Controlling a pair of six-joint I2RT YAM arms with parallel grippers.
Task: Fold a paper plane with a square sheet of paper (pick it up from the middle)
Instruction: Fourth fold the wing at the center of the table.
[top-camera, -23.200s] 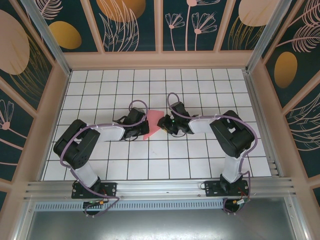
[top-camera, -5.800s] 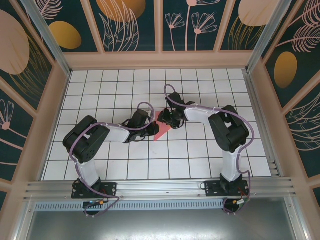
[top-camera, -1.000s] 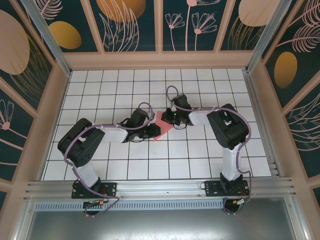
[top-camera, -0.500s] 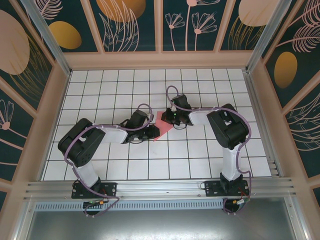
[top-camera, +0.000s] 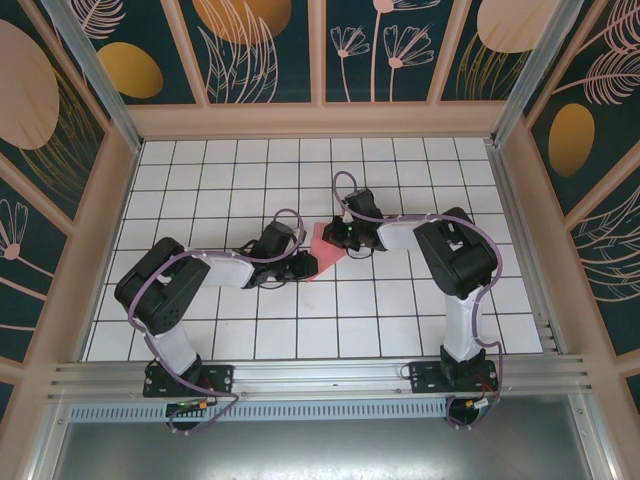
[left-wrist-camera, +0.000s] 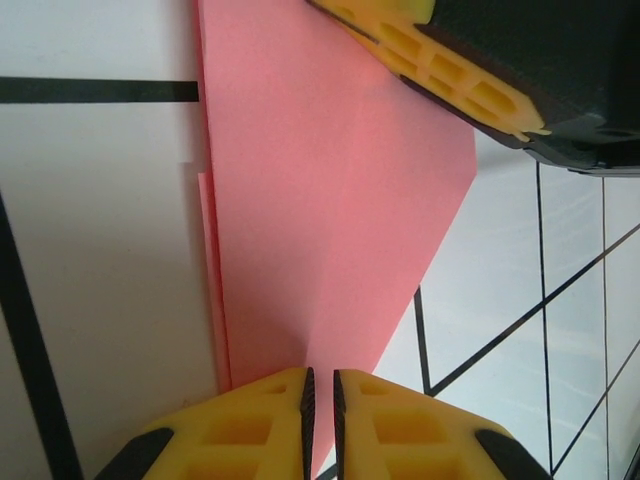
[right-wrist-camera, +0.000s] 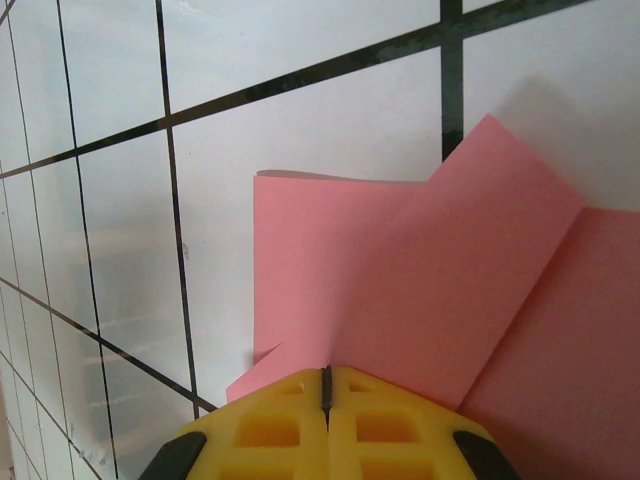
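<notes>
Looking down from above, two black arms reach inward across a white tiled table (top-camera: 400, 320) and meet near its middle. A small piece of folded pink paper (top-camera: 320, 253) lies flat on the tiles between them. The left gripper (top-camera: 303, 264) sits at the paper's lower left edge, and the right gripper (top-camera: 337, 238) sits at its upper right edge.

From the left wrist, the paper (left-wrist-camera: 320, 200) spreads across the tiles as a pointed shape with a crease down its middle and a second layer peeking out along one side. The left gripper (left-wrist-camera: 320, 395) has its yellow fingers slightly apart, their tips on the paper's near end. No paper is nipped between them. A yellow finger (left-wrist-camera: 450, 70) of the other arm rests at the far corner.

From the right wrist, the paper (right-wrist-camera: 440, 290) shows overlapping layers, with one flap rising off the tile and casting a shadow. The right gripper (right-wrist-camera: 327, 395) is closed tight, pinching that flap at its near edge.
</notes>
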